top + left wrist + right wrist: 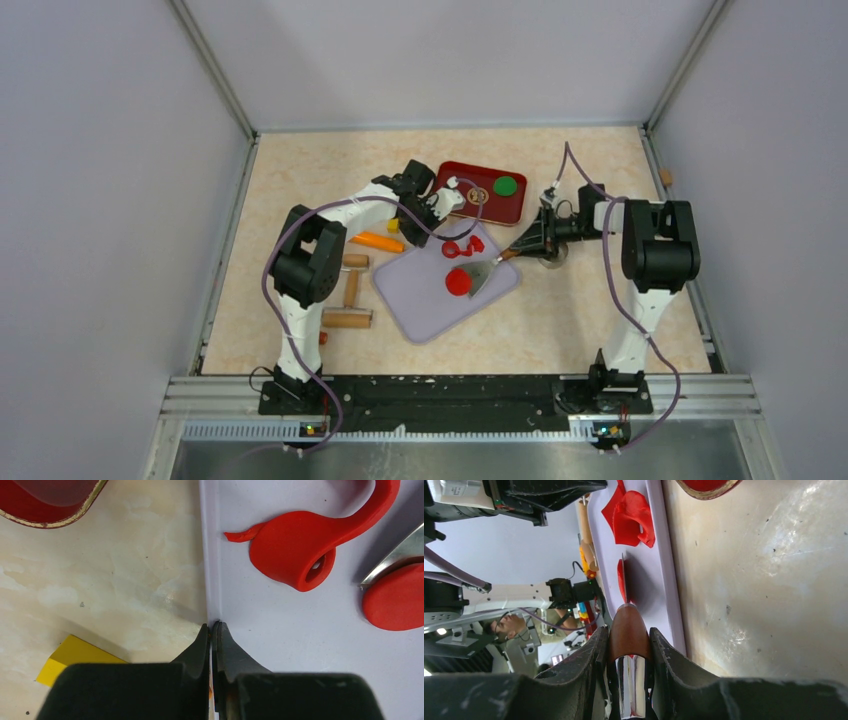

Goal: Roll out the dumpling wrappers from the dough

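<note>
My right tool (628,635) is closed on the brown wooden handle of a metal-bladed scraper (483,273). The blade reaches left over the lilac cutting board (430,305) in the middle of the surface (115,570). My left tool (212,630) is pinched shut on the board's rim, its tips at the far-left edge of the board.

The dumpling wrapper (459,282), a flat round red disc, lies near the board's centre. The blade's edge meets its right rim, and I can't tell whether the metal is under the dough or only against it. The dough scraps (462,246), a curled red ribbon, sit on the board just beyond the disc. Past the board's far edge there is a dark red tray (480,205) with a green disc (505,185) in it. A yellow block (75,657) lies off the board on its left.

I expect the wrapper to be light, soft and a bit tacky, so it may cling to the board. Pinching its rim would probably stretch or tear it. The safest hold is from below, with the blade kept low and eased under the rim until it carries most of the disc. The scraps look thicker and more forgiving, and I could pinch them at the curl.
</note>
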